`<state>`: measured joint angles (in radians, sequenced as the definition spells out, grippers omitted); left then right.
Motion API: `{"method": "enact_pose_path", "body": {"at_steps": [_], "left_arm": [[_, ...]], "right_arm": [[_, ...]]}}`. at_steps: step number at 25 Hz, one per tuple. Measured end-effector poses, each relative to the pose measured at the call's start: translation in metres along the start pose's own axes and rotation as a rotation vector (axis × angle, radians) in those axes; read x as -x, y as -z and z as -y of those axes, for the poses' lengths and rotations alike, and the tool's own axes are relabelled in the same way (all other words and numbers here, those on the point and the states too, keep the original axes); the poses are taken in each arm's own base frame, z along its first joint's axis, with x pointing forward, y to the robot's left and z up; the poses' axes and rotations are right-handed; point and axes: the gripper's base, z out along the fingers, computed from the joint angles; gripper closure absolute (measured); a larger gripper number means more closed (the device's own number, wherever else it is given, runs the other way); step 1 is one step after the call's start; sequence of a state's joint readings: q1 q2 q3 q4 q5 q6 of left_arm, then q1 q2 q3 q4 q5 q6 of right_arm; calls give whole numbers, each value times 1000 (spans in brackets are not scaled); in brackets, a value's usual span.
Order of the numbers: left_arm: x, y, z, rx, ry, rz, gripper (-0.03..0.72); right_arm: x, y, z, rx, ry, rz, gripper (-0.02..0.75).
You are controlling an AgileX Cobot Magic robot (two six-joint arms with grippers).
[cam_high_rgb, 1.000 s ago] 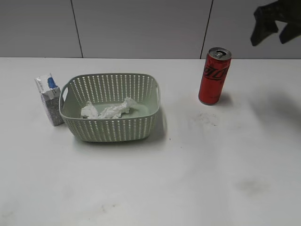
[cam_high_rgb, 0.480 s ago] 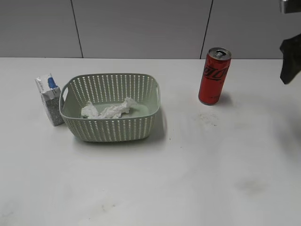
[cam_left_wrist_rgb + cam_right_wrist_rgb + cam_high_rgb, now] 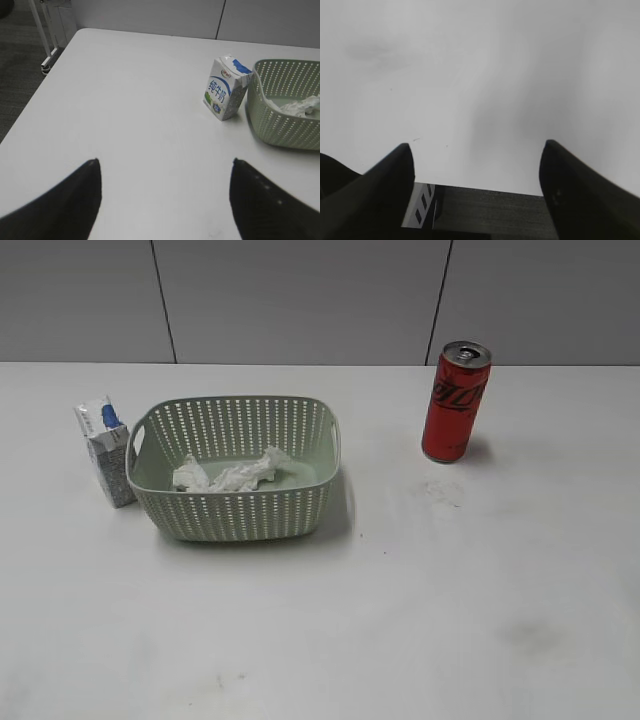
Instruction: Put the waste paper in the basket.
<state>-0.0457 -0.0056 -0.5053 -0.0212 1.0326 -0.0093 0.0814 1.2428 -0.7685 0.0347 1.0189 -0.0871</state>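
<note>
The left end effector (image 3: 162,172) hangs above the bare desk (image 3: 400,620) with its two dark fingers spread wide and nothing between them. The right end effector (image 3: 477,160) is likewise spread apart and empty, hovering over the desk's near edge, where a strip of dark floor shows below the white surface. Neither end effector appears in the exterior view.

Beyond the left fingers, in the left wrist view, a small white and blue milk carton (image 3: 226,88) stands upright on the desk, just beside the left end of the basket (image 3: 287,127); whether the two touch cannot be told. In the exterior view the carton (image 3: 106,452) stands at the basket's left handle side.

The basket (image 3: 240,515) is pale green with perforated walls and sits on the left half of the desk. The waste paper (image 3: 232,475), a crumpled white wad, lies inside on the basket's floor.

Farther back and well apart to the right, a red drinks can (image 3: 456,402) stands upright near the grey wall panels.
</note>
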Motion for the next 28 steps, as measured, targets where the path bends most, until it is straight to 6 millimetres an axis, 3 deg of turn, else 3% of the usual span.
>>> {"method": "enact_pose_path", "body": {"at_steps": [9, 20, 28], "left_arm": [[0, 0, 0, 0, 1, 0, 97], [0, 0, 0, 0, 0, 0, 97], [0, 0, 0, 0, 0, 0, 97]], "right_arm": [[-83, -14, -8, 22, -21, 121, 152], [-130, 33, -13, -2, -1, 555, 154], [-171, 54, -16, -22, 14, 877, 154]]}}
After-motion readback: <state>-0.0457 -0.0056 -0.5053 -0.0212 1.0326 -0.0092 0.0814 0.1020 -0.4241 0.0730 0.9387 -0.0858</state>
